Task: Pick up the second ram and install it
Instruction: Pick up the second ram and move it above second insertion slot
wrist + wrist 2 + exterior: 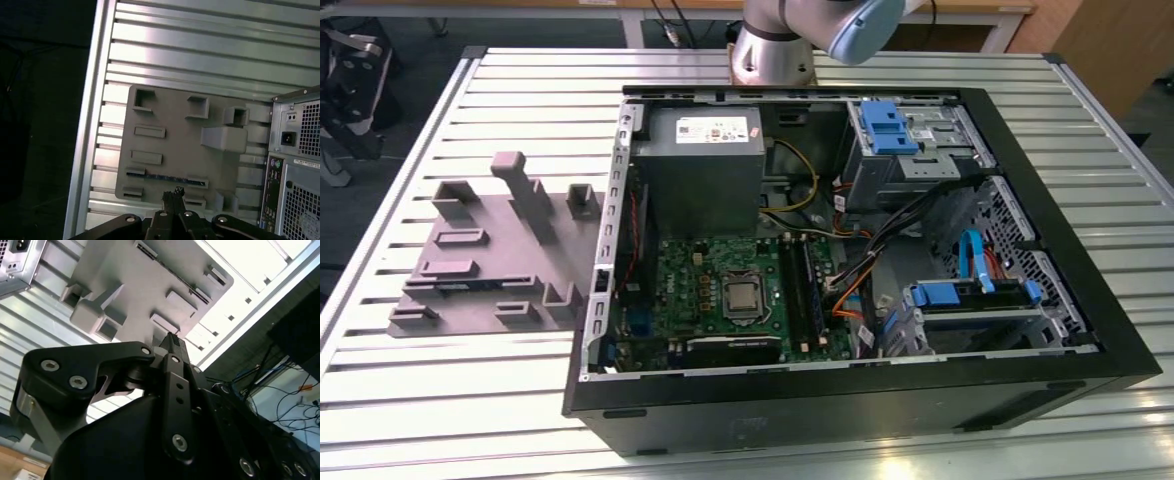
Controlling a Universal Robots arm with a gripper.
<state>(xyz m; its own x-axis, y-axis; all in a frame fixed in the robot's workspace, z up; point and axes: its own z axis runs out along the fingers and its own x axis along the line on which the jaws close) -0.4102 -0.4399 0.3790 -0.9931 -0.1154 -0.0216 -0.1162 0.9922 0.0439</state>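
The pincer (173, 191) is seen with its fingertips drawn together, and nothing is gripped between them. In the second wrist view the pincer (172, 338) is seen from the side, so any gap between the fingertips is hidden there, and its black body covers much of the picture.

The pincer is held above the grey fixture (175, 145), over the edge where the second ram (166, 177) is seated. The second ram stands on edge in a long slot of the fixture, apart from the fingertips. Only its thin upper edge can be made out, dark with bluish flecks; its chips and label cannot be told. The part of the fixture next to that slot is cut off by the pincer's linkages.

In the exterior view the fixture (494, 270) lies flat on the slatted metal worktop (454, 400). The open computer case (1067, 330) is just beside the fixture, with its rear panel (295, 165) turned toward it.

Inside the case, on the side nearer the fixture, the motherboard (707, 280) is crossed by cables. Whether a stick is seated in its long slots cannot be told. The arm (774, 50) rises beyond the case and is cut off by the picture's edge.
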